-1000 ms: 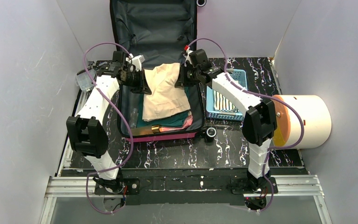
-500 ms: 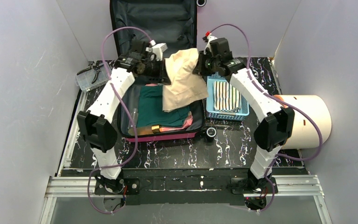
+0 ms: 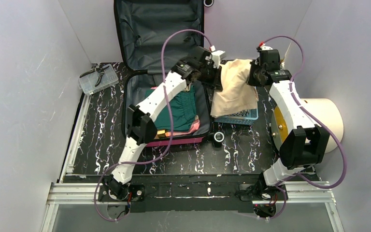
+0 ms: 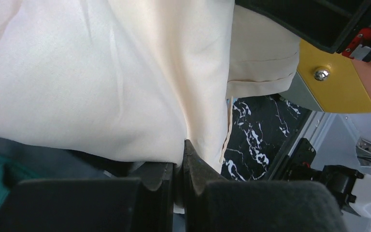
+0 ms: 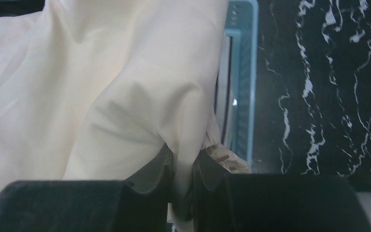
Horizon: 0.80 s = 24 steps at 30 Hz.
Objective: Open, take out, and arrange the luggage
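The hot-pink luggage (image 3: pixel 174 142) lies open at table centre, its dark grey lid (image 3: pixel 159 29) leaning on the back wall. Green and pink clothes (image 3: pixel 181 110) lie inside it. A cream garment (image 3: pixel 234 89) hangs in the air over the light-blue basket (image 3: pixel 244 116), to the right of the luggage. My left gripper (image 3: pixel 216 77) is shut on the garment's left top edge (image 4: pixel 125 87). My right gripper (image 3: pixel 253 76) is shut on its right top edge (image 5: pixel 125 96).
A cream cylinder (image 3: pixel 321 123) with an orange face lies at the right. A clear box of tools (image 3: pixel 96 78) sits at the back left. A black wheel (image 3: pixel 218 138) stands by the luggage's front right corner. White walls close in on three sides.
Both arms have lifted the cream garment out of the luggage and carried it right, from over the luggage to over the basket. The striped cloth in the basket is now covered.
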Each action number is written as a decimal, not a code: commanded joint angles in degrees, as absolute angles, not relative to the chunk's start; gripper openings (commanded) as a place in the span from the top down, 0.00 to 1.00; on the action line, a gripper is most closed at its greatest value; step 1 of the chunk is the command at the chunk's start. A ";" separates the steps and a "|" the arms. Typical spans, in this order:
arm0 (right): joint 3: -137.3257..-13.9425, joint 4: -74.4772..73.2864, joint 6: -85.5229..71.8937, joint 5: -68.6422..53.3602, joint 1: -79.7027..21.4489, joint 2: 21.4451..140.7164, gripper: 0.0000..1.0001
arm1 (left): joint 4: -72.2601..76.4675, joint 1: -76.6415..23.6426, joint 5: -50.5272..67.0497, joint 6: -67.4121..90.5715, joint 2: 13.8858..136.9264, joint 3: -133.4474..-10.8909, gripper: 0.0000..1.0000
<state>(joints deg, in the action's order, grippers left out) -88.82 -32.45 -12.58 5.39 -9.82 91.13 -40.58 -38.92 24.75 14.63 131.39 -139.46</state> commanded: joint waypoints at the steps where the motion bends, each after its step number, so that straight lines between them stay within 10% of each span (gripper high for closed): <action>1: -84.60 -26.02 -9.96 6.78 -6.25 89.52 0.99 | -37.35 -41.29 22.17 15.21 134.44 -144.65 1.00; 24: -83.58 -24.54 -13.11 4.46 -2.64 103.32 0.99 | -30.76 -42.59 8.86 5.96 144.92 -141.48 1.00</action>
